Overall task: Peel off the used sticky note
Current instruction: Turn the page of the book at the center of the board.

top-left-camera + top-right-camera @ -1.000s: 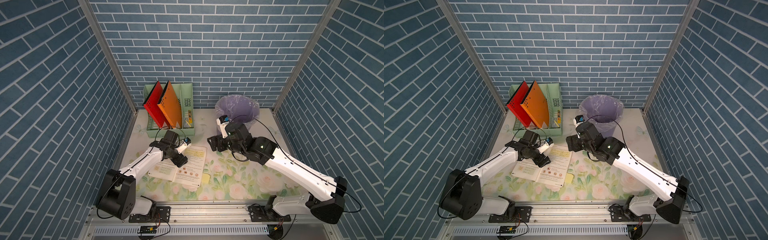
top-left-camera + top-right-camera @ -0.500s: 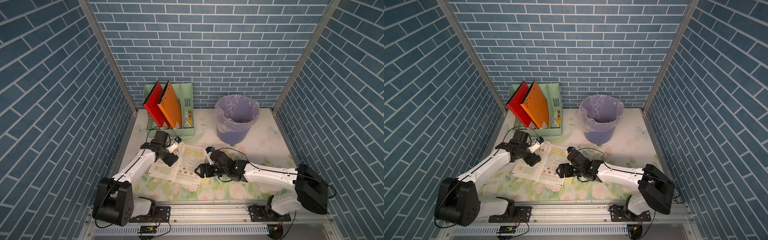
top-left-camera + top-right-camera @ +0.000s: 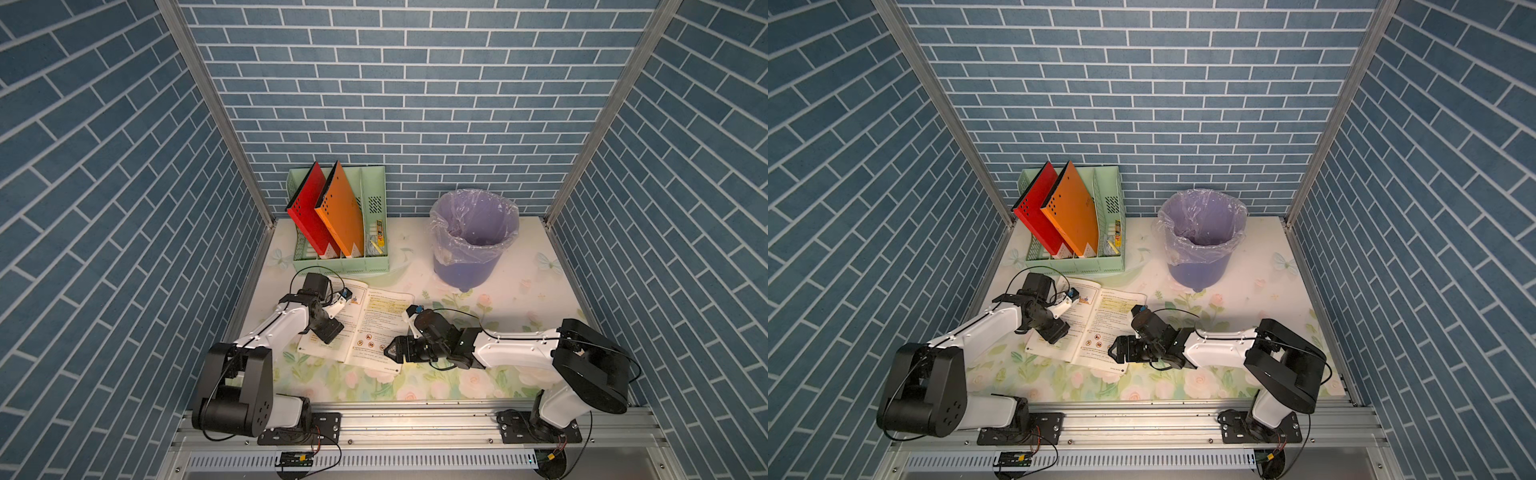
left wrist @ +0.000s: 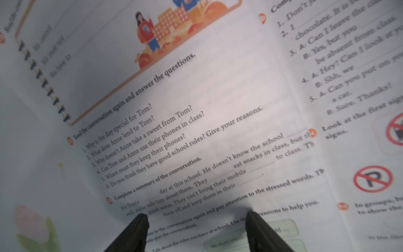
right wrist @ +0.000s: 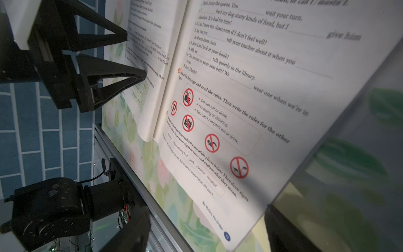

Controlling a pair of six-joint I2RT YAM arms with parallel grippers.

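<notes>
Pressure from the open, empty left hand likely pins the white paper textbook flat. The right hand, open too, straddles what seems a pale yellow sticky note.

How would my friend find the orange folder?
Look at the back of the flowery table, left of the purple bin, for the green file rack. Two folders lean in it; the orange folder is the one nearer the bin, beside the red folder.

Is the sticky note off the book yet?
Not yet. Done: the open left gripper is over the book. In hand: the open right gripper sits around the yellow note at the page corner. Left: pinching it and peeling it off.
</notes>
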